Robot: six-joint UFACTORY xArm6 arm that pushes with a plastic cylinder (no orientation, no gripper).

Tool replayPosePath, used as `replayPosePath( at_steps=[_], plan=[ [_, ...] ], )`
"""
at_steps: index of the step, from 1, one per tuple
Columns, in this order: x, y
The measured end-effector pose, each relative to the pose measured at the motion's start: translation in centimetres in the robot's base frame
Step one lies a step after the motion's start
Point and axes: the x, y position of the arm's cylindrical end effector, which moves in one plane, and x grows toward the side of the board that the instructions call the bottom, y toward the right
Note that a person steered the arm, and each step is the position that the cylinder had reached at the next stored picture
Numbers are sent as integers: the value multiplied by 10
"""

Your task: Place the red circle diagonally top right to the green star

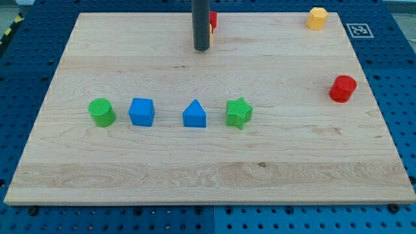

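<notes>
The red circle (342,88) stands near the board's right edge, at mid-height. The green star (238,113) sits right of centre, at the right end of a row of blocks. The red circle lies to the right of the star and slightly above it, well apart. My tip (201,49) is at the view's top centre, far from both; it stands just left of a partly hidden red block (212,20).
A row runs left of the star: blue triangle (194,114), blue cube (142,112), green cylinder (102,112). A yellow block (316,18) sits at the top right corner. The wooden board (208,182) ends on a blue pegboard surround.
</notes>
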Motion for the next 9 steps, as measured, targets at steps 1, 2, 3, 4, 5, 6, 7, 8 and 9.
replayPosePath(
  at_steps=[1,2,3,4,5,6,7,8,9],
  plan=[
    [27,15],
    [45,93],
    [38,210],
    [54,330],
    [96,363],
    [149,362],
    [178,348],
    [175,322],
    [164,286]
  ],
)
